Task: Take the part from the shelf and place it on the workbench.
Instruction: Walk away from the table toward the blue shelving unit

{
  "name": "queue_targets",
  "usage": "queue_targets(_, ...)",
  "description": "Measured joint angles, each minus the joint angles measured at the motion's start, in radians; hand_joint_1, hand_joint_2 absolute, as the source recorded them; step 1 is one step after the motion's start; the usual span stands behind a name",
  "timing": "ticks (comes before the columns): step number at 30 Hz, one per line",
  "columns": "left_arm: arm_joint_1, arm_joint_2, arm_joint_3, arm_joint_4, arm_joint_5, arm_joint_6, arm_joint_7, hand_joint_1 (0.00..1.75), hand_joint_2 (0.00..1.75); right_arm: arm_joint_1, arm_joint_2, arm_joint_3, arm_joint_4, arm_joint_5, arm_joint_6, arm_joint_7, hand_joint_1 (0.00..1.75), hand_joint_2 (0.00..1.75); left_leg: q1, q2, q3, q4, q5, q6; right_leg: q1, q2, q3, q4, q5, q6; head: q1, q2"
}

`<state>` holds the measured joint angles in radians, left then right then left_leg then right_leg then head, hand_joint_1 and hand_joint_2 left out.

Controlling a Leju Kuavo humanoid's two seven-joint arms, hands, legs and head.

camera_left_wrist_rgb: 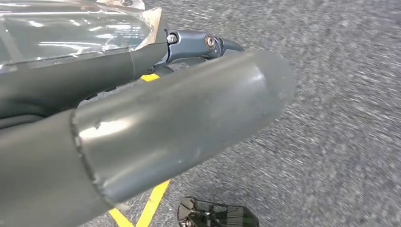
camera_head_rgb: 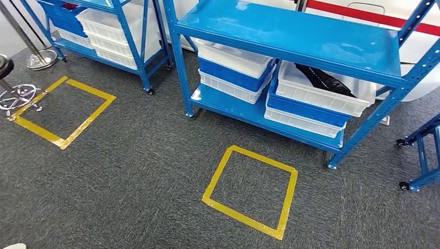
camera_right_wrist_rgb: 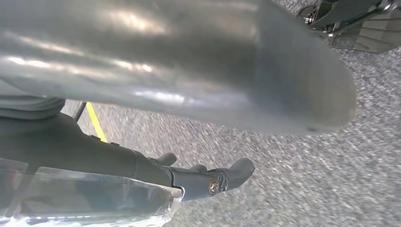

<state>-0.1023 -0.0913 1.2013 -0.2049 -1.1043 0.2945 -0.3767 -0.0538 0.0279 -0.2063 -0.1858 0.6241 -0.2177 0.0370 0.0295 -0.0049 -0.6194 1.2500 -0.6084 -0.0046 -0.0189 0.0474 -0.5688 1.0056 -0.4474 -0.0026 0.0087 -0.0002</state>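
Observation:
A long black part (camera_head_rgb: pixel 324 79) lies in the top white bin (camera_head_rgb: pixel 358 101) of a stack on the lower level of the blue shelf (camera_head_rgb: pixel 290 31), right of centre in the head view. My left hand (camera_left_wrist_rgb: pixel 179 118) hangs over grey carpet in the left wrist view, thumb and fingers stretched out and holding nothing. In the right wrist view my right hand (camera_right_wrist_rgb: pixel 189 71) also hangs above the carpet, its fingers extended with nothing in them.
White and blue bins (camera_head_rgb: pixel 233 67) are stacked left of the part's bin. A second blue shelf (camera_head_rgb: pixel 111 31) with bins stands far left. Yellow tape squares (camera_head_rgb: pixel 251 189) (camera_head_rgb: pixel 62 109) mark the carpet. A stool base (camera_head_rgb: pixel 18 96) is at left, a wheeled blue frame (camera_head_rgb: pixel 423 155) at right.

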Motion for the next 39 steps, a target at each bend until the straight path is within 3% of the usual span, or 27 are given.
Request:
queue_targets(2,-0.001,0.001,0.000,0.000,0.001,-0.001,-0.007,0.00,0.00,0.001,0.001,-0.002,0.000,0.000,-0.002,0.000,0.00,0.00,0.001,-0.035,0.055,-0.134,0.074,0.006,0.002,0.026,0.000,0.004,0.001,0.001,0.000,0.000)
queue_targets(4,-0.001,0.002,0.000,0.000,0.004,-0.002,-0.017,0.00,0.00,-0.001,0.002,-0.004,0.000,0.002,-0.005,0.000,0.00,0.00,0.000,-0.068,0.089,-0.218,0.102,0.011,0.005,0.048,-0.007,0.007,0.003,0.011,0.000,0.000)
queue_targets(5,-0.001,0.002,0.000,0.000,0.007,-0.003,-0.025,0.00,0.00,-0.001,0.003,-0.004,0.000,0.003,-0.006,0.000,0.00,0.00,-0.003,-0.072,0.091,-0.227,0.100,0.014,0.005,0.058,-0.012,0.006,0.006,0.019,0.000,0.000)
queue_targets(7,-0.002,0.002,0.000,0.000,0.018,-0.007,-0.048,0.00,0.00,0.000,0.002,-0.006,0.000,0.005,-0.008,0.000,0.00,0.00,-0.007,-0.049,0.093,-0.237,0.109,0.027,0.004,0.068,-0.024,0.004,0.012,0.034,0.000,0.000)
queue_targets(9,-0.002,0.001,0.001,0.000,0.027,-0.017,-0.075,0.00,0.00,0.001,0.001,-0.008,0.000,0.005,-0.009,0.001,0.00,0.00,-0.005,-0.024,0.096,-0.252,0.121,0.042,0.007,0.028,-0.050,0.044,-0.010,0.037,0.003,0.000)
queue_targets(11,0.000,0.000,0.001,0.000,0.033,-0.032,-0.090,0.00,0.00,-0.001,0.001,-0.011,0.000,0.007,-0.013,0.001,0.00,0.00,-0.006,0.000,0.096,-0.258,0.126,0.048,0.006,-0.022,-0.106,0.159,-0.070,0.030,0.006,0.000)
queue_targets(13,0.001,-0.001,0.002,0.000,0.036,-0.048,-0.097,0.00,0.00,-0.001,0.001,-0.012,0.000,0.011,-0.018,-0.002,0.00,0.00,-0.008,0.021,0.093,-0.257,0.126,0.048,0.002,-0.035,-0.155,0.268,-0.114,0.034,0.006,0.000)
queue_targets(14,0.001,-0.001,0.002,0.000,0.037,-0.055,-0.098,0.00,0.00,0.001,0.001,-0.013,0.000,0.013,-0.021,-0.005,0.00,0.00,-0.008,0.029,0.093,-0.257,0.125,0.047,-0.001,-0.037,-0.154,0.277,-0.115,0.043,0.006,0.000)
queue_targets(15,0.001,-0.002,0.002,0.000,0.037,-0.060,-0.099,0.00,0.00,0.003,0.001,-0.013,0.000,0.015,-0.023,-0.006,0.00,0.00,-0.007,0.034,0.093,-0.257,0.125,0.046,-0.004,-0.039,-0.130,0.243,-0.101,0.053,0.007,0.000)
queue_targets(17,0.000,-0.005,0.002,0.000,0.037,-0.066,-0.100,0.00,0.00,0.004,0.000,-0.013,0.000,0.019,-0.027,-0.008,0.00,0.00,-0.007,0.040,0.096,-0.255,0.122,0.039,-0.009,-0.049,-0.047,0.103,-0.056,0.070,0.008,0.000)
queue_targets(18,-0.001,-0.006,0.002,0.000,0.037,-0.068,-0.101,0.00,0.00,0.003,0.000,-0.013,0.000,0.021,-0.028,-0.009,0.00,0.00,-0.008,0.041,0.098,-0.254,0.119,0.032,-0.008,-0.054,-0.013,0.044,-0.038,0.070,0.008,0.000)
queue_targets(20,-0.002,-0.007,0.002,0.000,0.039,-0.071,-0.101,0.00,0.00,0.003,0.002,-0.013,0.000,0.024,-0.031,-0.011,0.00,0.00,-0.012,0.043,0.100,-0.251,0.112,0.023,-0.007,-0.060,0.016,-0.003,-0.021,0.055,0.005,0.000)
queue_targets(22,-0.002,-0.007,0.003,0.000,0.042,-0.072,-0.101,0.00,0.00,0.003,0.003,-0.013,0.000,0.027,-0.031,-0.011,0.00,0.00,-0.011,0.041,0.101,-0.250,0.111,0.037,-0.009,-0.059,0.020,-0.005,-0.017,0.044,0.002,0.000)
queue_targets(24,-0.002,-0.007,0.004,0.000,0.044,-0.073,-0.102,0.00,0.00,0.003,0.003,-0.013,0.000,0.030,-0.031,-0.011,0.00,0.00,-0.008,0.040,0.102,-0.251,0.114,0.053,-0.006,-0.059,0.020,-0.005,-0.017,0.043,0.001,0.000)
queue_targets(27,-0.002,-0.008,0.005,0.000,0.049,-0.074,-0.107,0.00,0.00,0.003,0.003,-0.013,0.000,0.035,-0.031,-0.010,0.00,0.00,-0.005,0.040,0.105,-0.257,0.117,0.050,-0.002,-0.058,0.020,-0.005,-0.017,0.041,0.001,0.000)
queue_targets(30,-0.002,-0.009,0.005,0.000,0.053,-0.074,-0.111,0.00,0.00,0.002,0.003,-0.013,0.000,0.038,-0.031,-0.010,0.00,0.00,-0.002,0.040,0.106,-0.262,0.119,0.036,0.002,-0.058,0.019,-0.004,-0.019,0.033,0.001,0.000)
queue_targets(34,-0.002,-0.011,0.005,0.000,0.054,-0.074,-0.114,0.00,0.00,0.002,0.002,-0.013,0.000,0.040,-0.031,-0.009,0.00,0.00,0.002,0.040,0.106,-0.265,0.120,0.004,0.007,-0.058,0.018,-0.003,-0.018,0.027,0.002,0.000)
queue_targets(39,-0.002,-0.012,0.005,0.000,0.046,-0.074,-0.117,0.00,0.00,0.002,0.002,-0.014,0.000,0.036,-0.032,-0.003,0.00,0.00,0.000,0.040,0.107,-0.264,0.119,-0.002,0.007,-0.058,0.018,-0.003,-0.018,0.027,0.002,0.000)
